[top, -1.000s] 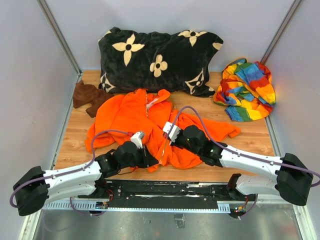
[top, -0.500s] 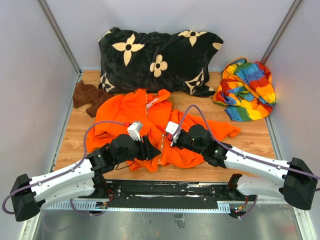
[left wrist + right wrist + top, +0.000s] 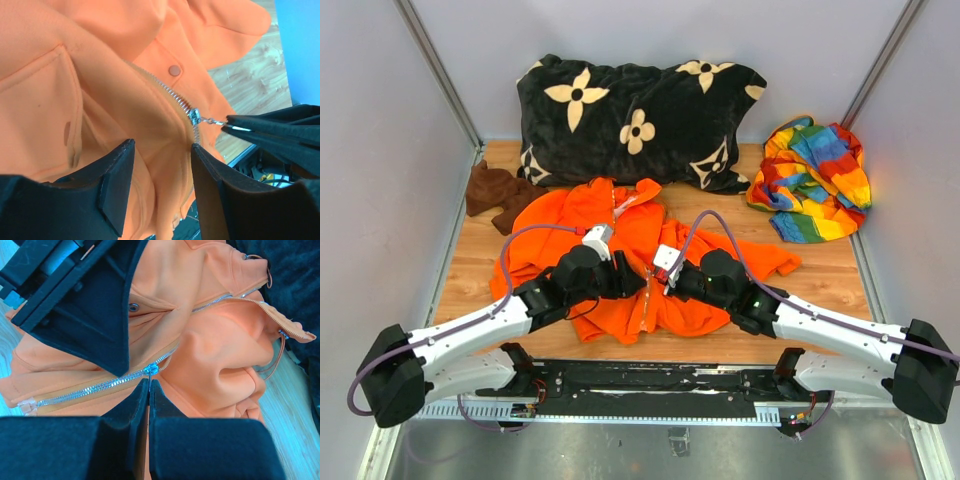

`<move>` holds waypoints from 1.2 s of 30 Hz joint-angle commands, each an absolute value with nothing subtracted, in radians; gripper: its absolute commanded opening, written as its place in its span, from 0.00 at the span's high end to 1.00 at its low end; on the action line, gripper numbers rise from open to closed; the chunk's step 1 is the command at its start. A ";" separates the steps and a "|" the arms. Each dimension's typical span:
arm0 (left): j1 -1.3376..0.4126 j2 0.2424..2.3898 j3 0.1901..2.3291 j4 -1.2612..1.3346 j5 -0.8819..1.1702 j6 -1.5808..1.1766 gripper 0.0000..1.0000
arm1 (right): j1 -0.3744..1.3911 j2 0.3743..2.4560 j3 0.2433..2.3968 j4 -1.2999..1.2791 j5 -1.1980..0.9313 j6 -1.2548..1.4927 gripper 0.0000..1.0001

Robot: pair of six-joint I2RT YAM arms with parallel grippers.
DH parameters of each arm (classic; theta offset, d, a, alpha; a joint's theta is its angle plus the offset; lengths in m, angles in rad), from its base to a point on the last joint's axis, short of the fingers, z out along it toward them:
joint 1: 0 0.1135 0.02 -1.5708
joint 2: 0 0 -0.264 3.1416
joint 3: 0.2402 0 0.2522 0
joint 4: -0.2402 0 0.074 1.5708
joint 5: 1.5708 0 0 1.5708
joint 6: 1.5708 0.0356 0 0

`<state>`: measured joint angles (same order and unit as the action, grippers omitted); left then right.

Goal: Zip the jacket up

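Note:
The orange jacket [image 3: 620,235] lies spread on the wooden table, collar toward the far side. Its silver zipper slider [image 3: 151,370] sits partway up the teeth; the teeth below it are joined and the collar end lies apart. My right gripper [image 3: 149,384] is shut on the slider's thin metal pull tab [image 3: 212,121]. In the top view it sits at the jacket's middle [image 3: 658,283]. My left gripper [image 3: 162,150] is open just left of the zipper, its fingers hovering over orange fabric with nothing clamped. It faces the right one [image 3: 632,283].
A black pillow with cream flowers [image 3: 640,120] lies along the back. A rainbow-striped cloth [image 3: 815,180] is at the back right and a small brown cloth [image 3: 492,195] at the back left. White walls close both sides. Bare wood [image 3: 465,295] shows left of the jacket.
My left gripper opened, let go of the jacket's lower hem, and moved farther up the jacket beside the slider. The right gripper stayed shut on the pull tab, shifting slightly.

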<state>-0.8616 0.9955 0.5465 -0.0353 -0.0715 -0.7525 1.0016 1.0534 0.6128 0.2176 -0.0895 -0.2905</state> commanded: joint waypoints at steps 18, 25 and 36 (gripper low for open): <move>-0.853 1.038 0.568 0.047 -0.021 -0.756 0.47 | 1.015 1.080 0.669 0.239 -0.047 -0.277 0.99; -0.853 1.065 0.576 0.048 -0.026 -0.755 0.53 | 1.015 1.087 0.674 0.241 -0.051 -0.261 0.99; -0.853 1.091 0.560 0.054 0.007 -0.751 0.93 | 1.014 1.112 0.691 0.263 0.055 -0.271 0.99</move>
<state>-0.8585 1.1099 0.5720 0.0448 -0.0120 -0.7601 1.0061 1.1072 0.6315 0.2111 -0.0345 -0.2653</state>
